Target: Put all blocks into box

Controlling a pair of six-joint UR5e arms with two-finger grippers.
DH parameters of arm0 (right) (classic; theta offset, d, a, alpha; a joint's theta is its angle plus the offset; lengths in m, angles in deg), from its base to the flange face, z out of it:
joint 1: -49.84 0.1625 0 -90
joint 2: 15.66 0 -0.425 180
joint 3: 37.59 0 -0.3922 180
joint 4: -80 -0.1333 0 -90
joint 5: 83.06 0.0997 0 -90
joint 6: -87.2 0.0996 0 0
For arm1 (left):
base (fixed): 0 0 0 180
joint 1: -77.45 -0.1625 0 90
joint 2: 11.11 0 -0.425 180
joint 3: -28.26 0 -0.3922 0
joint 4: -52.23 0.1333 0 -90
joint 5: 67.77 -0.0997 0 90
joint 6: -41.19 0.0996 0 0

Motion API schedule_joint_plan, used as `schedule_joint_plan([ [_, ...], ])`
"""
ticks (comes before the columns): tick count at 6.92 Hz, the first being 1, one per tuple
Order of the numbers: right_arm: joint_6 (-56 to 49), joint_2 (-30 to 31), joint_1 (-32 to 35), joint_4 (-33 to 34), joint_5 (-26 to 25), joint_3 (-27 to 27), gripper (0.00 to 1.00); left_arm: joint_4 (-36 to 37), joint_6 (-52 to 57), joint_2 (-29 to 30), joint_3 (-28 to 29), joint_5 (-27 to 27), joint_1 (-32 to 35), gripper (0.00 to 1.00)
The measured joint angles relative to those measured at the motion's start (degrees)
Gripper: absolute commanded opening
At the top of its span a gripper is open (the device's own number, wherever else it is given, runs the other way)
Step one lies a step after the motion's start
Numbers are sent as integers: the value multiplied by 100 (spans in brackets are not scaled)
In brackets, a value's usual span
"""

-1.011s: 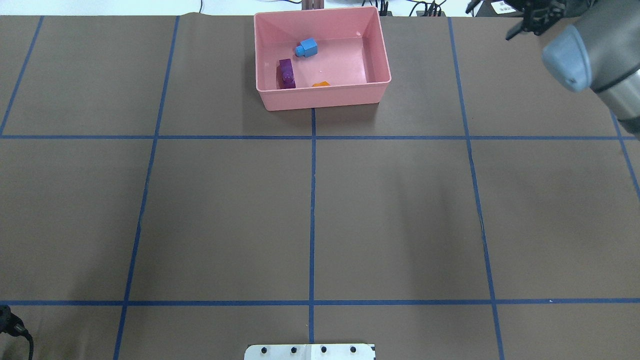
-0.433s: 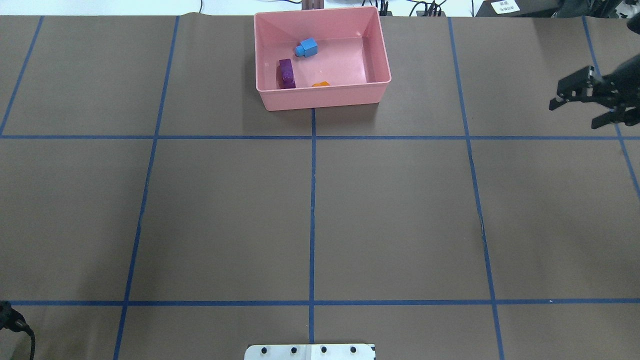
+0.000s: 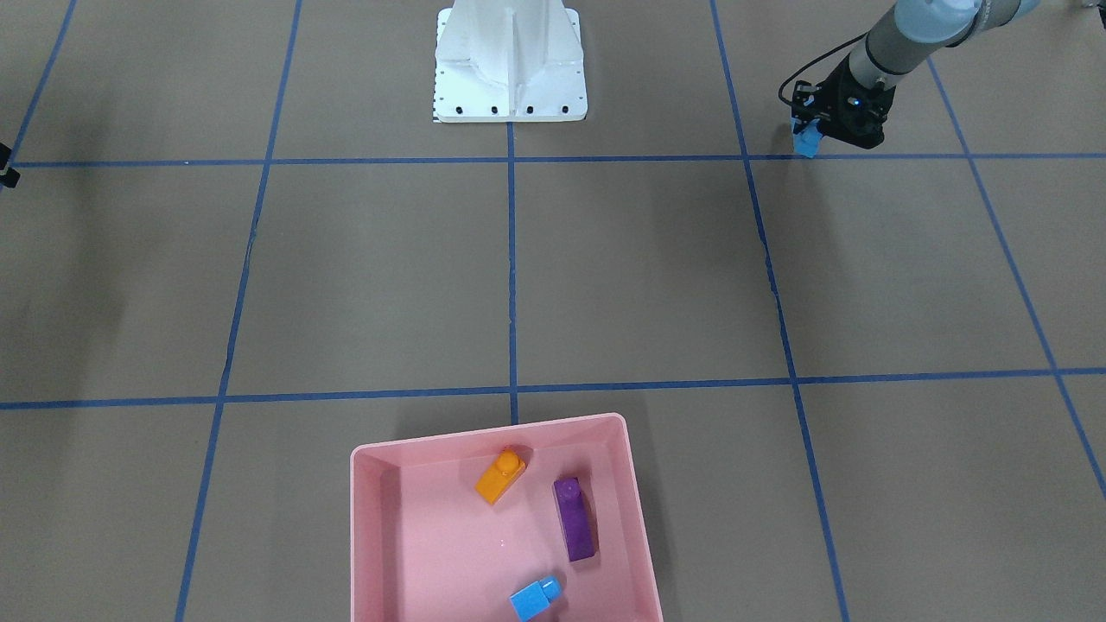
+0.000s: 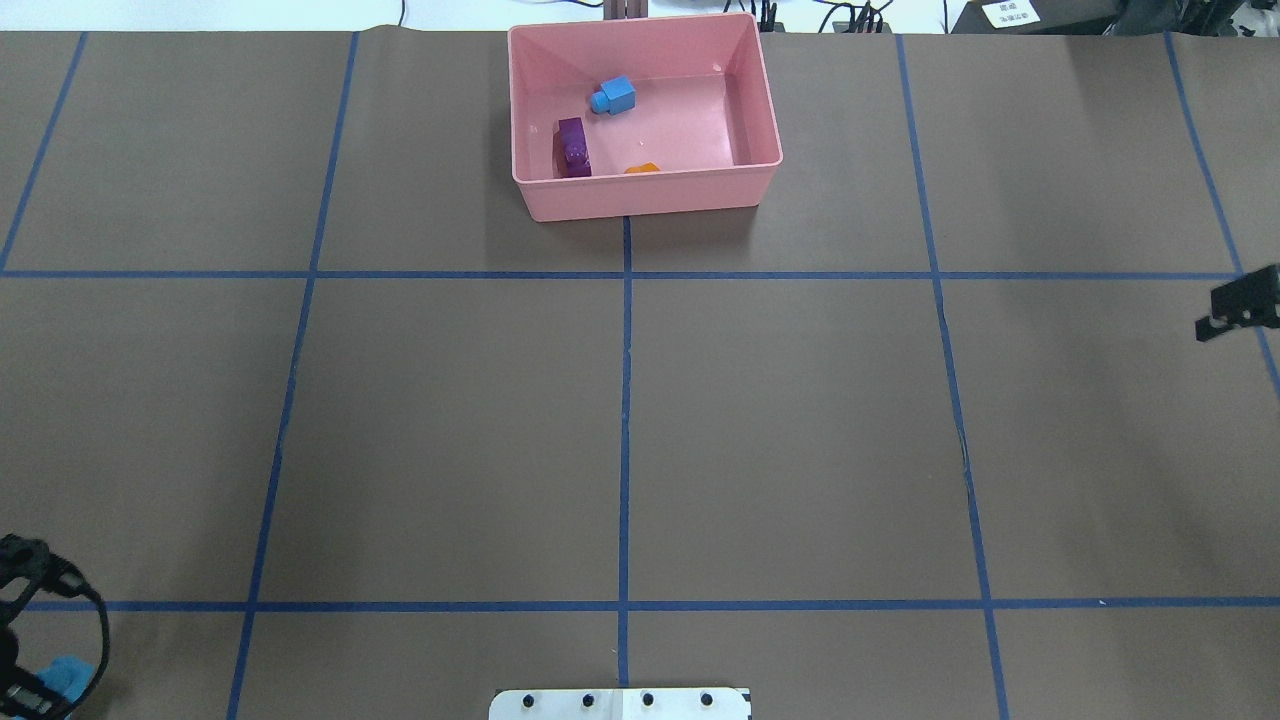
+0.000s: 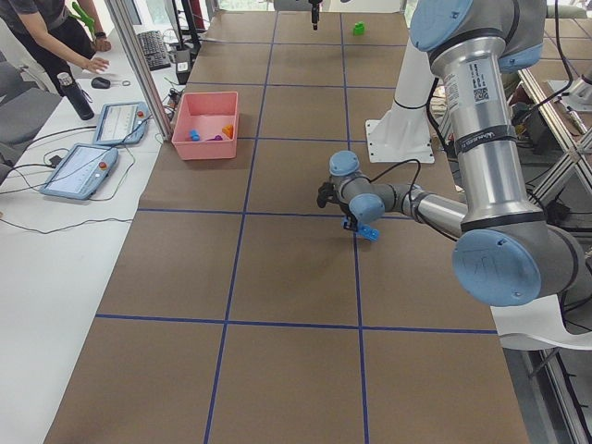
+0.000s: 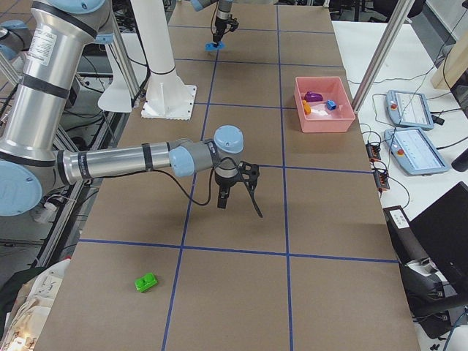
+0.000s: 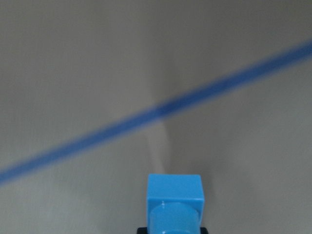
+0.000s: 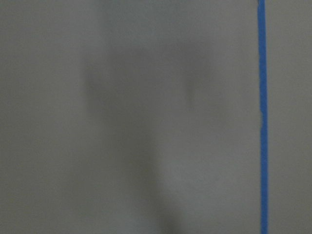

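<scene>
The pink box (image 4: 645,195) stands at the far middle of the table; it also shows in the front view (image 3: 371,536). In it lie the purple brick (image 3: 574,518), the orange brick (image 3: 499,477) and the small blue brick (image 3: 534,598). My left gripper (image 3: 810,138) is low at the table's near left, shut on a blue brick (image 4: 65,675), which fills the bottom of the left wrist view (image 7: 174,202). The green brick (image 6: 147,282) lies far off by the table's right end. My right gripper (image 6: 238,197) hangs open and empty above the table's right part, between the box and the green brick.
The white robot base (image 3: 510,69) stands at the near middle edge. Blue tape lines mark a grid on the brown table cover. Tablets and cables (image 6: 409,131) lie beyond the table's far edge. A person (image 5: 55,37) stands there.
My right gripper has swung from the far right corner toward the robot along the right edge. My left gripper has come into the overhead view at the bottom left with the blue brick.
</scene>
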State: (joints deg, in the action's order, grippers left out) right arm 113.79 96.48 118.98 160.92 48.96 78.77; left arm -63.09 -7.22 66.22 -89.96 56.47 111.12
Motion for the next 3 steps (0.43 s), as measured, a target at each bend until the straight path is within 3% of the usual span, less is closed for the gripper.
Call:
schedule_joint_plan([
  [2, -1930, 639, 316, -15, -134, -163, 100, 1956, -8, 2283, 272, 186, 955, 0],
  [3, -3000, 802, 514, -24, -182, -408, 100, 2554, -47, 3297, 641, 210, 1249, 0],
])
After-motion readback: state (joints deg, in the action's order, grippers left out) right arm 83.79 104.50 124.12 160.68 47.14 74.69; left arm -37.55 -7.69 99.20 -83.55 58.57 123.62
